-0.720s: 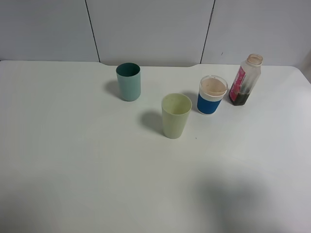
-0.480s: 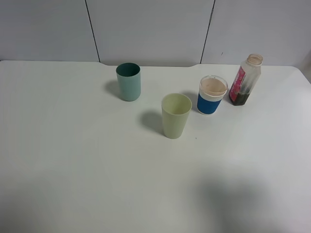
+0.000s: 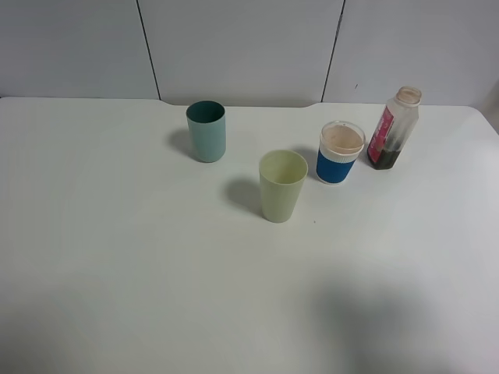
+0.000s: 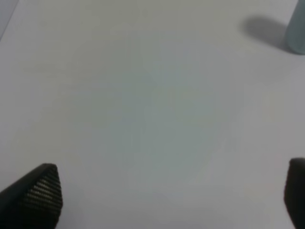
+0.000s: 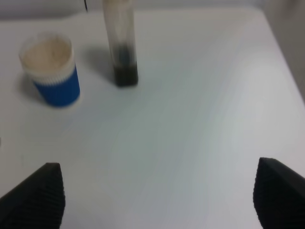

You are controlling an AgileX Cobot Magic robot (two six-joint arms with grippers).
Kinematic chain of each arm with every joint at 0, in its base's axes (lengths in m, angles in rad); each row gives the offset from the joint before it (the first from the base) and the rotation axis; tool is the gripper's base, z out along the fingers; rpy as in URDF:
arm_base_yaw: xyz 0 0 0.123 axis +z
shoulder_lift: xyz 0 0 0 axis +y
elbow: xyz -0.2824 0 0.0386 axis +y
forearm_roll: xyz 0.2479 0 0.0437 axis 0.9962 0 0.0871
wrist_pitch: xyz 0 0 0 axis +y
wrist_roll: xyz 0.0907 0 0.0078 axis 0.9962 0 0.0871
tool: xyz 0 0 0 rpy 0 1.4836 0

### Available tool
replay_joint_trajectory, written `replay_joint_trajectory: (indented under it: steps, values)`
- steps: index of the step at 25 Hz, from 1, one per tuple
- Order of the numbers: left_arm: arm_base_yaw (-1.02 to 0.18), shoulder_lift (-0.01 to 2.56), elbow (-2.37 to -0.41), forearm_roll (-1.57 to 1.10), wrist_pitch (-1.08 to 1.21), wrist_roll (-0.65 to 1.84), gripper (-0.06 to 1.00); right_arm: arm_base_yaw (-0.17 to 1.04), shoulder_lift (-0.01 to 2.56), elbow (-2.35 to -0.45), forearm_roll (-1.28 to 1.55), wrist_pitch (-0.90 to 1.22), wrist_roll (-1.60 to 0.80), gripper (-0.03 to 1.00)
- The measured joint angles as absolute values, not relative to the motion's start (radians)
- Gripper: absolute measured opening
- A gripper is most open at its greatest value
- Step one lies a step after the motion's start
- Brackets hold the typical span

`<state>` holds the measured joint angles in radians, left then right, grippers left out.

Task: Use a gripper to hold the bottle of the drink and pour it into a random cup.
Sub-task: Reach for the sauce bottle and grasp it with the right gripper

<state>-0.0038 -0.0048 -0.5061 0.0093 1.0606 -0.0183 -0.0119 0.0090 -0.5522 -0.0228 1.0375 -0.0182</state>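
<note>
The capless bottle [image 3: 394, 128] with its pink label stands upright, dark drink low inside, just beside the upright blue-banded cup [image 3: 340, 153].

No legible txt anywhere. Bottle of the drink [image 3: 395, 128]: pink-red label [image 3: 381, 132] on the side toward the cup [image 3: 341, 153], some pale print on it, too small & blurred to read. Cup beside bottle: blue band w/ no readable marks.

High camera looks down on the whole table [image 3: 117, 273]; wrist cameras sit close, facing forward; cup [image 5: 50, 69] and bottle [image 5: 123, 43], ahead of the right gripper [image 5: 159, 198], appear in both; blurred left view perhaps catches a tumbler [image 4: 296, 28].
</note>
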Motion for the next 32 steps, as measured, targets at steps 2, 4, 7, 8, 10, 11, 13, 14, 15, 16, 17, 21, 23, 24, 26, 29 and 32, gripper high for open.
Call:
replay_joint_trajectory:
  steps: [2,4,7,8,10,11,13,14,15,16,17,21,23,24,26,29,32]
  values:
    - [-0.004,-0.005,-0.506,0.009,1.061,-0.018,0.93,-0.012,0.06,-0.591,-0.023,1.022,-0.02,0.78]
    - [-0.004,-0.005,-0.506,0.009,1.061,-0.018,0.93,-0.012,0.129,-0.623,-0.025,1.008,-0.024,0.78]
    - [-0.004,-0.005,-0.506,0.009,1.061,-0.018,0.93,-0.012,0.243,-0.641,-0.025,0.959,-0.027,0.78]
    - [-0.004,-0.005,-0.506,0.009,1.061,-0.018,0.93,-0.012,0.284,-0.641,-0.025,0.933,-0.027,0.78]
    - [-0.004,-0.005,-0.506,0.009,1.061,-0.018,0.93,-0.012,0.369,-0.641,-0.025,0.885,-0.027,0.78]
    - [-0.004,-0.005,-0.506,0.009,1.061,-0.018,0.93,-0.012,0.405,-0.641,-0.025,0.861,-0.023,0.78]
    - [-0.004,-0.005,-0.506,0.009,1.061,-0.018,0.93,-0.012,0.49,-0.642,-0.025,0.817,-0.02,0.78]
    - [-0.004,-0.005,-0.506,0.009,1.061,-0.018,0.93,-0.012,0.534,-0.643,-0.025,0.798,-0.019,0.78]
    - [-0.004,-0.005,-0.506,0.009,1.061,-0.018,0.93,-0.012,0.571,-0.643,-0.025,0.775,-0.019,0.78]
    - [-0.004,-0.005,-0.506,0.009,1.061,-0.018,0.93,-0.012,0.614,-0.643,-0.025,0.753,-0.019,0.78]
    - [-0.004,-0.005,-0.506,0.009,1.061,-0.018,0.93,-0.012,0.656,-0.643,-0.025,0.735,-0.018,0.78]
    - [-0.004,-0.005,-0.506,0.009,1.061,-0.018,0.93,-0.012,0.81,-0.643,-0.025,0.659,-0.015,0.78]
    - [-0.004,-0.005,-0.506,0.009,1.061,-0.018,0.93,-0.012,0.885,-0.643,-0.025,0.63,0.0,0.78]
    - [-0.004,-0.005,-0.506,0.009,1.061,-0.018,0.93,-0.012,0.923,-0.643,-0.025,0.62,0.0,0.78]
    - [-0.004,-0.005,-0.506,0.009,1.061,-0.018,0.93,-0.012,0.985,-0.643,-0.025,0.59,0.0,0.78]
    - [-0.004,-0.005,-0.506,0.009,1.061,-0.018,0.93,-0.012,1.062,-0.643,-0.025,0.537,0.0,0.78]
    - [-0.004,-0.005,-0.506,0.009,1.061,-0.018,0.93,-0.012,1.121,-0.632,-0.026,0.455,0.006,0.78]
